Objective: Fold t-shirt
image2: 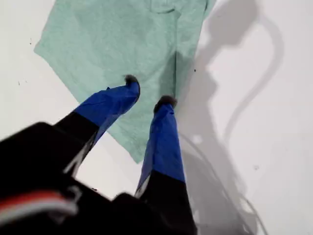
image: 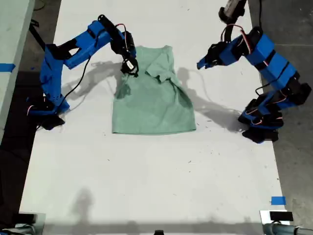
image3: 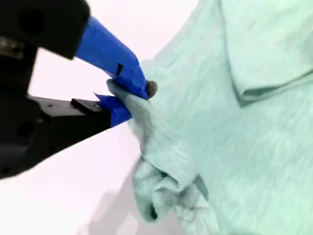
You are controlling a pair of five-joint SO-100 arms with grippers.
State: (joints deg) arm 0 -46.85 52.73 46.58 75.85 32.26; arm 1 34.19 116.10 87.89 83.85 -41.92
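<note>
The pale mint-green t-shirt (image: 154, 105) lies on the white table (image: 146, 171), neck toward the far edge. One sleeve (image: 164, 68) is folded in over its chest. My second gripper (image: 130, 66) is at the shirt's edge on the exterior view's left. In its wrist view it (image3: 128, 98) is shut on a bunched fold of the t-shirt (image3: 234, 137) and lifts it a little. My first gripper (image: 201, 64) hangs in the air off the shirt's side on the exterior view's right. Its blue fingers (image2: 164, 122) stand open and hold nothing, with the t-shirt (image2: 112, 44) below and beyond them.
Both blue arm bases stand at the table's sides, one (image: 46, 110) on the exterior view's left and one (image: 264, 125) on its right. A blue tape mark (image: 278, 200) sits near the front corner on the exterior view's right. Dark floor borders the table.
</note>
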